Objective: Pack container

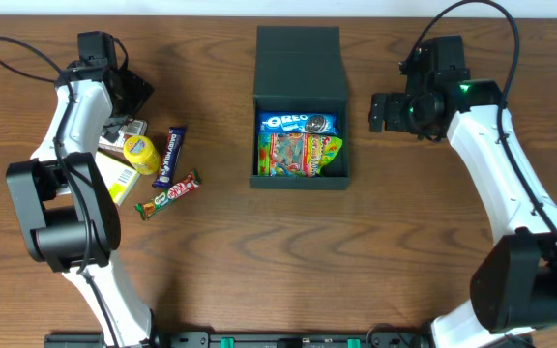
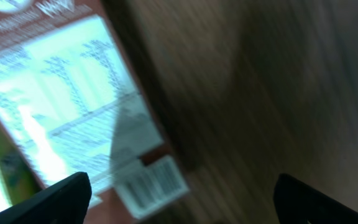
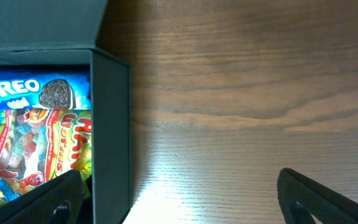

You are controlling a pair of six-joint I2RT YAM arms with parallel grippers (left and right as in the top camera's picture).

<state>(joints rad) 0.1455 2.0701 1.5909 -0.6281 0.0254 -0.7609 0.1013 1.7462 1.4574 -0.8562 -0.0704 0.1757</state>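
**Dark teal-green rectangular matte container (image 1: 303, 182) open at mid-table, both grippers spread**

The brown wood-grain table (image 1: 220, 271) fills the overhead view. The white left arm (image 1: 71, 126) reaches up its left side and the white right arm (image 1: 496, 164) up its right side.

The container sits at the far middle of the table, between the two arms and touching neither. Its attached flap lid (image 1: 298, 58) is folded back, away from the arms' bases. Inside, a blue Oreo packet (image 1: 296, 123) lies at the lid end, and a multicoloured gummy-sweet bag (image 1: 298, 155) lies in front of it.

To the left, well apart from the container, snacks lie in a loose cluster:
- a pale yellow-and-white flat box (image 1: 116, 174)
- a round yellow-topped item (image 1: 140, 153)
- a dark blue chocolate bar (image 1: 170, 157)
- a red wrapped bar (image 1: 184, 186)

The left gripper (image 2: 179, 205) hangs over this cluster with its jaws spread wide, pinching nothing. Its blurred wrist view shows a brown-edged packet with a white printed panel and barcode (image 2: 73, 106) lying below.

The right gripper (image 3: 185, 199) hovers over bare wood just beside the container's right wall. Its jaws are likewise spread wide and hold nothing.
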